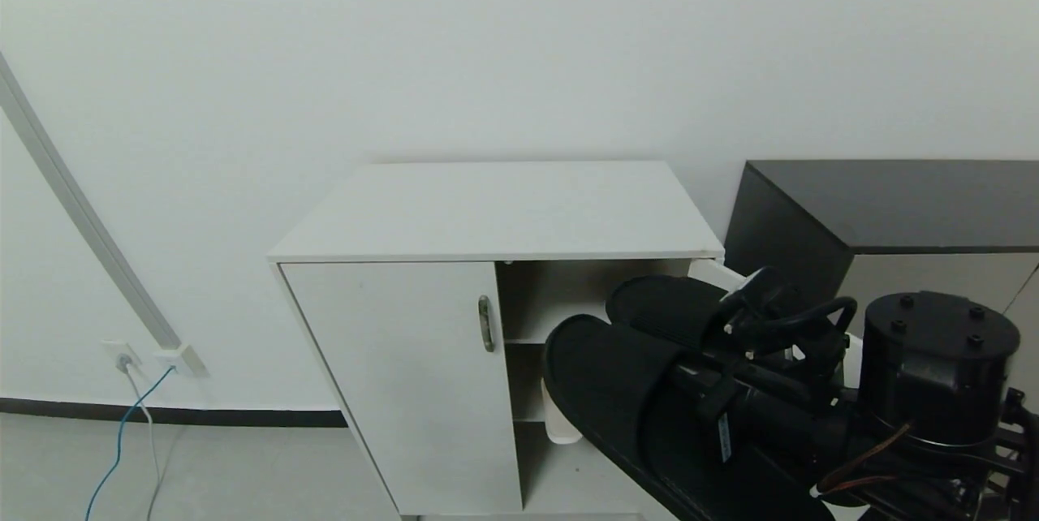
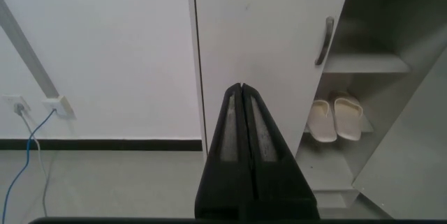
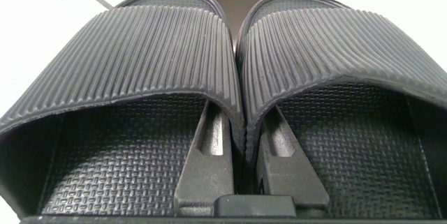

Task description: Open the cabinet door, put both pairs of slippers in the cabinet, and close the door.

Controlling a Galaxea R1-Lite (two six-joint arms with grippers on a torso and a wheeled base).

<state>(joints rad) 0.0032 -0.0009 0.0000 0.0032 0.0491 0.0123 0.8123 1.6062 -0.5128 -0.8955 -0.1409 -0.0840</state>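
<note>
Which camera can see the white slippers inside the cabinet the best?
The left wrist view: both white slippers sit side by side on a cabinet shelf, in plain sight. The head view catches just one pale edge beside the black slippers. The right wrist view looks at those black slippers instead.

The right arm [image 1: 779,411] comes into the head view from 4 o'clock and stretches toward 10 o'clock with its wrist roughly level. The right gripper [image 3: 244,123] is clamped on the pair of black slippers [image 3: 160,56], with one of its fingers [image 3: 206,161] inside each shoe, so the two adjoining inner walls are pinched between them. The left gripper [image 2: 241,147] points forward and level, its jaws pressed flat against each other along their whole length.
</note>
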